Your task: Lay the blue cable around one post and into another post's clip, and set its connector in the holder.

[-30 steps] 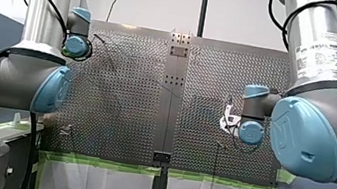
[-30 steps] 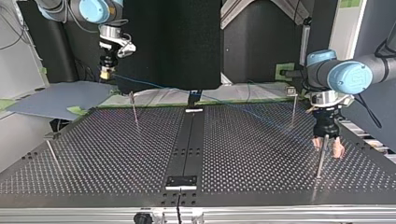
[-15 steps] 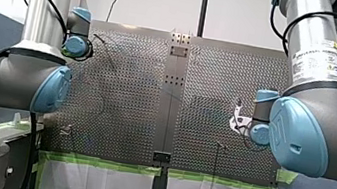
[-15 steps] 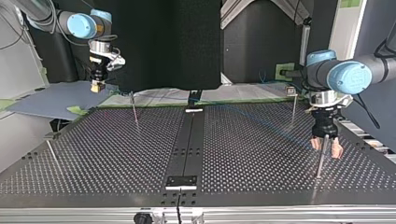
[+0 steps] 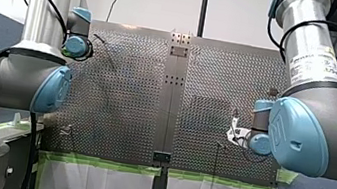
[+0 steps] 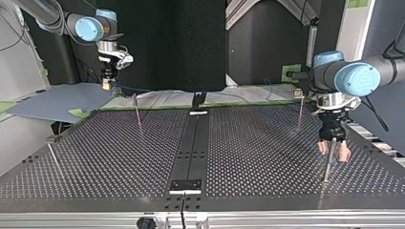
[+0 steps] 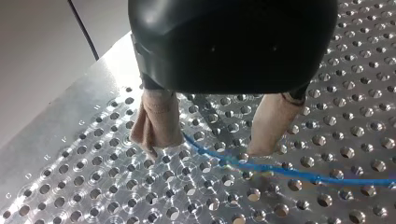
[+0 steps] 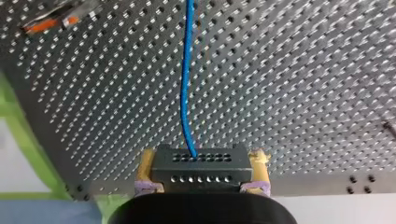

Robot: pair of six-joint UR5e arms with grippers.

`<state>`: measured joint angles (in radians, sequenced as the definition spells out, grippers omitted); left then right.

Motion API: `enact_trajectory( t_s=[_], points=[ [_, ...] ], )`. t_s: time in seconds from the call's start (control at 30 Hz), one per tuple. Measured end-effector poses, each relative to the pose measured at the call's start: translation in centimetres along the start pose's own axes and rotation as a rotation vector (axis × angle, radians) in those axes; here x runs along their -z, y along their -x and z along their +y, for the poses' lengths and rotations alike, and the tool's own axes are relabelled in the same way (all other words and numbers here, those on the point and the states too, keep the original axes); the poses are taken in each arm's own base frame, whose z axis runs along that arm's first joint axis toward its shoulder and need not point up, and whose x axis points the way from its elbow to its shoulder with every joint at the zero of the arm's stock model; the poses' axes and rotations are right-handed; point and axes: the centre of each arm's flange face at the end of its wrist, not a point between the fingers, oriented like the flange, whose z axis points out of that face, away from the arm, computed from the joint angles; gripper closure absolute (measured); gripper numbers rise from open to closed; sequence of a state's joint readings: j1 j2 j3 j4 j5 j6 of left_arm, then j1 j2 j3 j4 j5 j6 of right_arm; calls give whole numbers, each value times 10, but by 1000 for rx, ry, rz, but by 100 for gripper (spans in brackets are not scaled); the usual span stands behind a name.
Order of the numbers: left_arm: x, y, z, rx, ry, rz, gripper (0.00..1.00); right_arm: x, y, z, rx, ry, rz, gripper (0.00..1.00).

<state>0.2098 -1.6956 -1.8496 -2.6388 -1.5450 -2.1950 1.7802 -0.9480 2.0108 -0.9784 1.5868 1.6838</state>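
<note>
Cable [image 8: 187, 46] end probably inside connector [image 8: 201, 169].

Robotics lab. One perforated metal table [image 6: 119, 157], edged with green tape [image 5: 105, 163]; two grey-and-blue industrial arms, left arm [image 5: 21, 82] and right arm [image 5: 311, 141], flanking it. Black screen [image 6: 191, 43] at one end, white wall [image 5: 160, 2] at the other.

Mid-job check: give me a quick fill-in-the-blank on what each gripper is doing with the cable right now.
1. My right gripper is shut on the black ____, from which the blue cable leaves.
2. My left gripper has its fingers ____, with the cable running under it.
3. In the top view, my left gripper hangs around a thin upright ____ on the perforated table.

Missing words: connector; open; post.
</note>
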Motion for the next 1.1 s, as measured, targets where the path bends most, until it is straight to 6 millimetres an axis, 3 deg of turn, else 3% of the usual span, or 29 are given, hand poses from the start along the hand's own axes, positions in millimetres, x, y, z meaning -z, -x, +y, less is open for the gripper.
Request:
enact_trajectory(
  t_s=[0.5, 0.9, 1.1],
  points=[
    [0, 0, 0, 0, -1, 0, 0, -7, 1, 29, -45, 73, 32, 100],
    [0, 0, 0, 0, 0, 0, 0, -15, 40, 44, -90, 58, 47, 100],
    [0, 1, 1, 0, 0, -1, 0, -22, 42, 44, -87, 40, 68, 100]
  ],
)
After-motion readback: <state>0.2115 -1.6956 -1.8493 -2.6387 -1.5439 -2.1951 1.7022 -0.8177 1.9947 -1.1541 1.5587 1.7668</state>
